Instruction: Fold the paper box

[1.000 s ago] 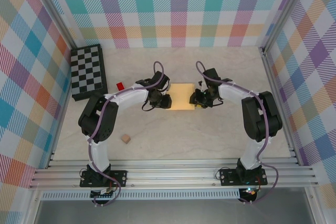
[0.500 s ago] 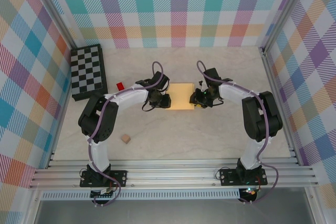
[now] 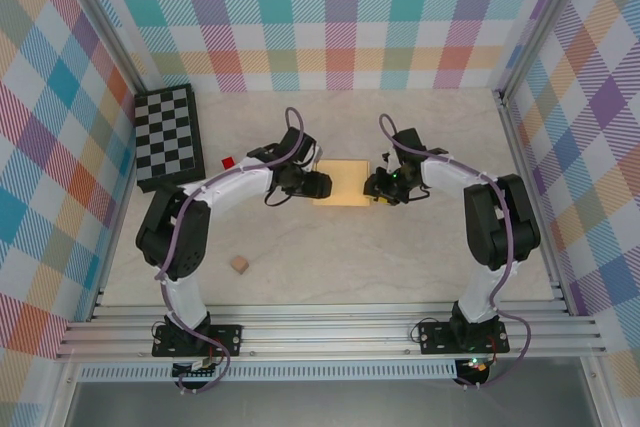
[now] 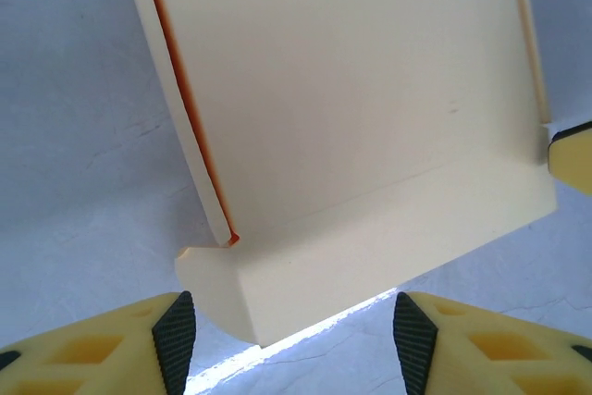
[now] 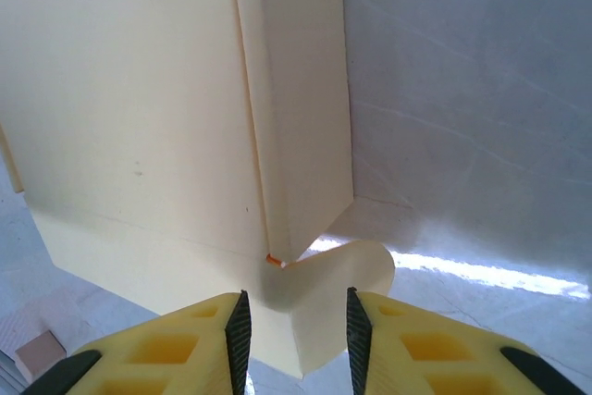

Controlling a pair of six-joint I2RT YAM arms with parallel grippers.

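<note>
Far left on the table [image 3: 400, 257] lies a chess board [image 3: 165, 137]. Just beside it sits a small red block [image 3: 229, 162]. A tan cube [image 3: 239, 264] sits nearer the arms. None of these touch the box.

The left jaws are at the left edge of the box [image 3: 343, 183]. They stand wide apart and hold nothing. In the left wrist view a corner of the card sits in the gap, but the black pads [image 4: 176, 335] do not press on it.

The box lies in the middle of the table, between the two arms. It is a pale yellow rectangle. The walls on its sides stand up, with a thin orange gap between them and the top panel. A small round tab [image 5: 333, 293] sticks out at one corner.

The right jaws are at the right edge of the box. They are a little apart, with the tab in the gap, and they do not look shut on it.

I think the flat folds are done. The side walls already stand up. If the box should be shut, tucking in the front flap and its tabs is what is left.
</note>
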